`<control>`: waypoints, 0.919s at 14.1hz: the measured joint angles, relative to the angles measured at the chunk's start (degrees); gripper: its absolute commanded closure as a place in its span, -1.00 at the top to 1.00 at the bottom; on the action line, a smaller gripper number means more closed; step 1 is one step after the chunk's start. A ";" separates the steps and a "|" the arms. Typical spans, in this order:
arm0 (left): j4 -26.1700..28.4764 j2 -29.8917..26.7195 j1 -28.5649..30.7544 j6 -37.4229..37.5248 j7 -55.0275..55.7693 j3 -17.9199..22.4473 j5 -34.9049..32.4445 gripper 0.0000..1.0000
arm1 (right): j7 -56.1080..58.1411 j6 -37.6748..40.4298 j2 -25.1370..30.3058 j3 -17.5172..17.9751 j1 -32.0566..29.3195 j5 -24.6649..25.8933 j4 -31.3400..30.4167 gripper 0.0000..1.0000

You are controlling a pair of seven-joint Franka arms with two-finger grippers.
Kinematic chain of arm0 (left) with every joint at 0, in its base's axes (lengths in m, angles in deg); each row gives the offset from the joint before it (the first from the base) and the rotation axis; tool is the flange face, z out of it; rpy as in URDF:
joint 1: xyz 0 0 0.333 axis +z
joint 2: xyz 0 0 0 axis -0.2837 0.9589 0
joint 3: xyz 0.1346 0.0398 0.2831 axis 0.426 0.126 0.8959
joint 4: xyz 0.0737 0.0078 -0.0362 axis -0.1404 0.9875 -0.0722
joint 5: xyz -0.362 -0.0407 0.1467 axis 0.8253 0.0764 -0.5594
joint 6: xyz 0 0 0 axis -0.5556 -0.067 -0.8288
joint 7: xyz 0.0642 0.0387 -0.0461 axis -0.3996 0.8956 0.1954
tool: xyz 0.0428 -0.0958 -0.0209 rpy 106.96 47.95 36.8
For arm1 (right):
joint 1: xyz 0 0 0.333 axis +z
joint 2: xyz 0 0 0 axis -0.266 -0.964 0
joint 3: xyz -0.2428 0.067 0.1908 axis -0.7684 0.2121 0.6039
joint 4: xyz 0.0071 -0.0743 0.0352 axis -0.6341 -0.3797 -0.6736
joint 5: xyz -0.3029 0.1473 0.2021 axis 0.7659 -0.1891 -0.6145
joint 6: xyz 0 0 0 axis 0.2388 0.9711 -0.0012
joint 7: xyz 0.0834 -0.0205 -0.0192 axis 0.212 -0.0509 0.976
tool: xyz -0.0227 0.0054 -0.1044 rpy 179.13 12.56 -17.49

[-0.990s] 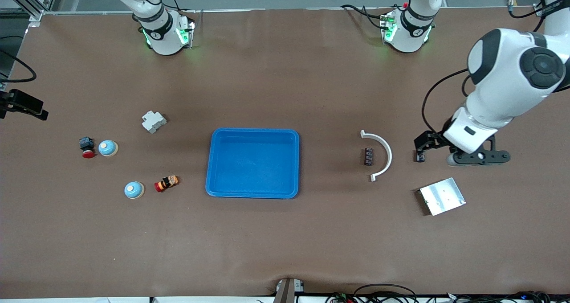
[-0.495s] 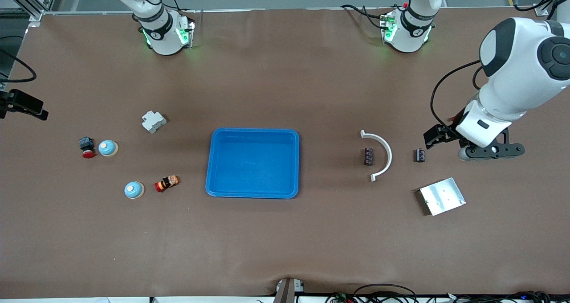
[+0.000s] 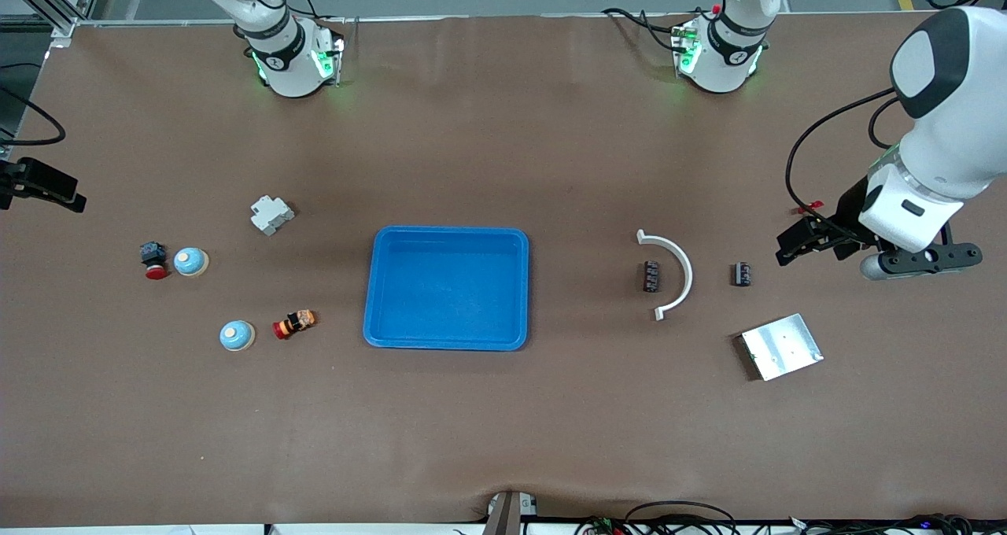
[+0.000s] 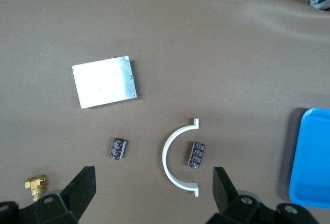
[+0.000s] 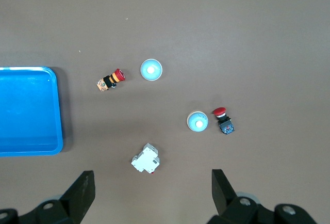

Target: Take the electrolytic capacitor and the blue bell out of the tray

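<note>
Two small dark capacitors lie toward the left arm's end of the table, one in the open and one inside a white arc. Both show in the left wrist view, the open one and the arc one. Two blue dome bells sit toward the right arm's end, and the right wrist view shows both. My left gripper is open and empty, up in the air beside the open capacitor. My right gripper is open and empty, high over a white breaker.
A blue tray sits mid-table. A metal plate lies nearer the front camera than the capacitors. A white breaker and two red push buttons lie near the bells. A brass fitting lies by my left gripper.
My left gripper has drawn away from the open capacitor toward the left arm's end of the table, still empty. The capacitor stays where it was. Nothing else moved.
</note>
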State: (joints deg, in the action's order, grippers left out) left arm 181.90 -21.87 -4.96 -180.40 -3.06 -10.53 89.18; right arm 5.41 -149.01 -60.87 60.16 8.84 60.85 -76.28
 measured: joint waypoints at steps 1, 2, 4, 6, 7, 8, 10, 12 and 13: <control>-0.06 -1.00 -0.12 1.41 0.00 -0.25 0.00 1.00 | 0.00 0.00 0.00 0.04 0.00 0.00 0.00 1.00; -0.09 -2.25 -0.19 2.96 -0.01 -0.62 0.00 1.00 | 0.00 0.01 0.00 0.08 0.00 0.00 0.01 1.00; -0.14 -4.99 -0.61 6.14 -0.04 -1.11 0.00 1.00 | 0.00 0.05 0.00 0.12 0.00 0.00 0.01 1.00; -0.15 -7.62 -3.02 9.72 -0.06 0.00 0.00 1.00 | 0.01 0.07 0.00 0.13 0.00 0.00 0.01 1.00; -0.14 -8.71 -4.99 11.48 -0.06 1.30 0.00 1.00 | 0.01 0.08 0.00 0.13 0.00 0.00 0.02 1.00; -0.14 -9.69 -6.93 13.16 -0.06 2.76 -0.02 1.00 | 0.01 0.08 0.00 0.13 0.00 0.00 0.02 1.00; -0.14 -11.67 -9.32 16.41 -0.06 5.06 -0.05 1.00 | 0.04 0.10 0.00 0.12 0.00 0.00 0.03 1.00; -0.15 -14.14 -9.52 19.55 -0.18 5.95 -0.06 1.00 | 0.65 0.11 0.00 0.09 0.00 0.00 0.04 1.00; -0.15 -15.19 -9.53 20.83 -0.24 6.08 -0.06 1.00 | 0.92 0.11 0.00 0.07 0.00 0.00 0.04 1.00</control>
State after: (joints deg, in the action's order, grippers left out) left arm 181.75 -37.05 -14.49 -159.57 -3.30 -4.45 89.13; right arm 6.33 -148.90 -60.87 60.23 8.84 60.85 -76.24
